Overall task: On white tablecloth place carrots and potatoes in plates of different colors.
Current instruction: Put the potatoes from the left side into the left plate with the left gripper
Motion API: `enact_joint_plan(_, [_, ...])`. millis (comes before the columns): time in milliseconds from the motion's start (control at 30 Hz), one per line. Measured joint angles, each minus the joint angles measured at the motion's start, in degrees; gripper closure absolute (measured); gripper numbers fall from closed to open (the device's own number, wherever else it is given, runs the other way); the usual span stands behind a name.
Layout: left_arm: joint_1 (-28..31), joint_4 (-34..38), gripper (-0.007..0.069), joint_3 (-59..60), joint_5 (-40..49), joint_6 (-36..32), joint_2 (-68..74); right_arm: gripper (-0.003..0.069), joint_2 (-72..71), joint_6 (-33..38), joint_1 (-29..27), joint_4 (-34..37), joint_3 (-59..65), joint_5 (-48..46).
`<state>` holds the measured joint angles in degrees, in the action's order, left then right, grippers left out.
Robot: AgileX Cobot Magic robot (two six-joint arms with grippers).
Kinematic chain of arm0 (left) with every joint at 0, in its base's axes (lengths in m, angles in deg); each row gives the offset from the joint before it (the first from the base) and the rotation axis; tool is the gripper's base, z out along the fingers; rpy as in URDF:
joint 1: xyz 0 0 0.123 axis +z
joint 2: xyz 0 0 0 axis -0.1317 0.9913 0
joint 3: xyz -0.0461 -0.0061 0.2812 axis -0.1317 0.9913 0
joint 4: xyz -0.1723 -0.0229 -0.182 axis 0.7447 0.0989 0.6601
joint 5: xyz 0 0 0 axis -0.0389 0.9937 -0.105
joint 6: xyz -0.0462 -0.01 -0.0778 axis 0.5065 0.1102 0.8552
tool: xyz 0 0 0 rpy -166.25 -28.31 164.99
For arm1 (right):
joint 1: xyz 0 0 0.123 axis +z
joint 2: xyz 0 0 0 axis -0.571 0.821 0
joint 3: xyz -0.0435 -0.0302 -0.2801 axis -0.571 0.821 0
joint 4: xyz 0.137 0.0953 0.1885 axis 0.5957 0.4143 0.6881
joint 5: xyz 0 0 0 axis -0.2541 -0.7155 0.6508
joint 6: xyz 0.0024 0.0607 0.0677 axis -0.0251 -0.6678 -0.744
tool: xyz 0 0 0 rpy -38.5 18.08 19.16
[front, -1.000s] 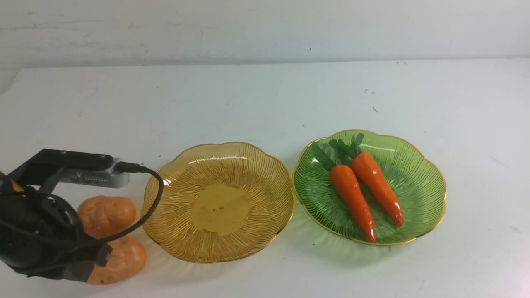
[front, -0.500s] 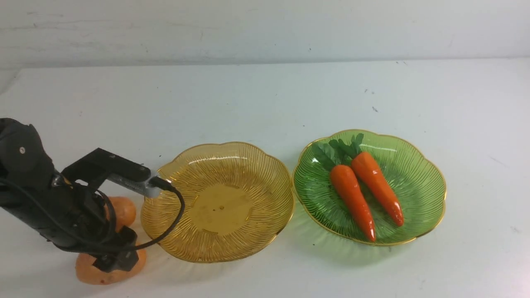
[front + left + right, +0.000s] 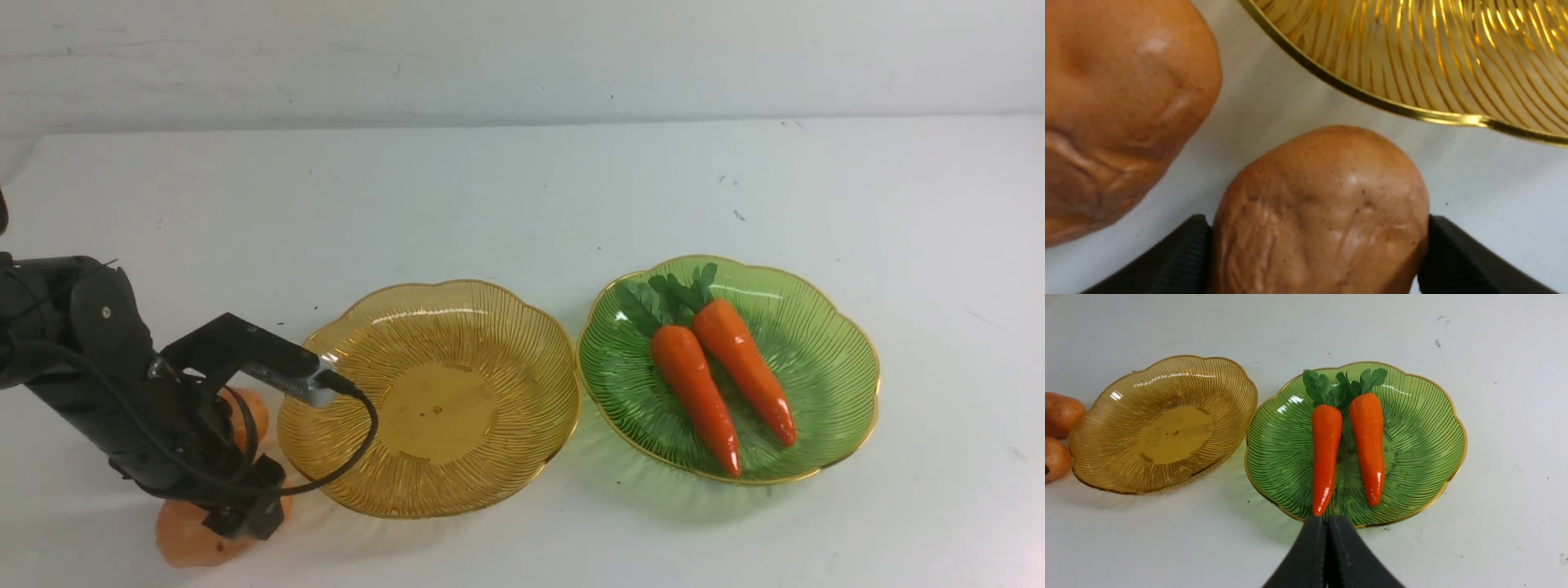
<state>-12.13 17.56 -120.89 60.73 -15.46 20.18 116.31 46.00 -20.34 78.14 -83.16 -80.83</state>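
Two plates side by side on white tablecloth [image 3: 522,188]: amber plate [image 3: 433,408] left, green plate [image 3: 824,367] right, pale wall [image 3: 522,57] behind. Dark specks on far cloth. Both carrots [image 3: 694,392] inside green plate, leaves away from robot. Far potato [image 3: 253,412] mostly hidden behind left arm [image 3: 98,392]; near potato [image 3: 184,535] partly covered, on cloth just beside amber rim. Left gripper [image 3: 1318,253] spread wide, pads against both flanks of near potato. Right gripper [image 3: 1327,551] pressed closed high above the table, outside front view.
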Motion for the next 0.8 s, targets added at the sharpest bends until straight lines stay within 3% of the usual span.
enact_joint_plan(333, [0.0, -1.11, 0.02, -0.88, 2.43, 8.53, 0.37, 0.0674, 0.0, 0.0, 0.0, -0.06, 0.0, 0.0])
enact_joint_plan(433, [0.0, -2.19, 0.0205, -2.0, 7.69, 9.54, -0.11, 0.0674, 0.0, 0.0, 0.0, -0.17, 0.0, 0.0])
enact_joint_plan(467, [0.0, -3.02, 0.0205, -5.03, 13.8, 10.57, -1.92, 0.0674, 0.0, 0.0, 0.0, -0.2, 0.0, 0.0])
enact_joint_plan(567, [0.0, -2.31, 0.0206, -13.08, 20.46, 12.54, -5.83, 0.0674, 0.0, 0.0, 0.0, -0.2, 0.0, 0.0])
enact_joint_plan(667, [0.0, 2.74, 0.0206, -20.39, 20.54, 14.12, -7.54, 0.0674, 0.0, 0.0, 0.0, -0.2, 0.0, 0.0])
enact_joint_plan(800, [-0.43, 13.41, 0.0206, -24.2, 13.63, 14.03, -5.8, 0.0674, 0.0, 0.0, 0.0, -0.2, 0.0, 0.0])
